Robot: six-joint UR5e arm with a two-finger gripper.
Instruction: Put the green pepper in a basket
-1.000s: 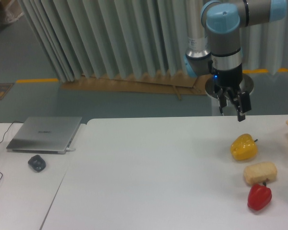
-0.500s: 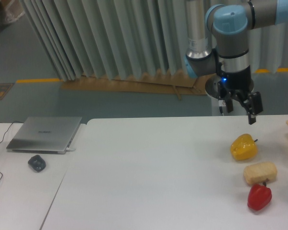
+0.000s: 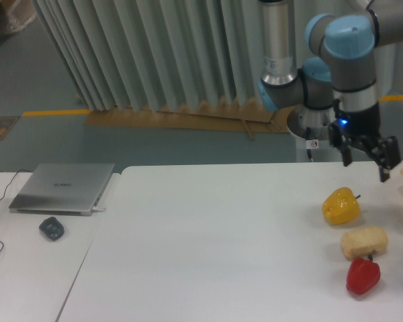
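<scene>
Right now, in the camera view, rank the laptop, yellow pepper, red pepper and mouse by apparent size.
1. laptop, by far the largest.
2. yellow pepper.
3. red pepper, close to the yellow one and nearer the camera, so that order is unsure.
4. mouse, smallest.

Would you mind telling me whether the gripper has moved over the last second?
Yes. The gripper has shifted right, from above-left of the stationary yellow pepper to above-right of it, jaws open.
</scene>
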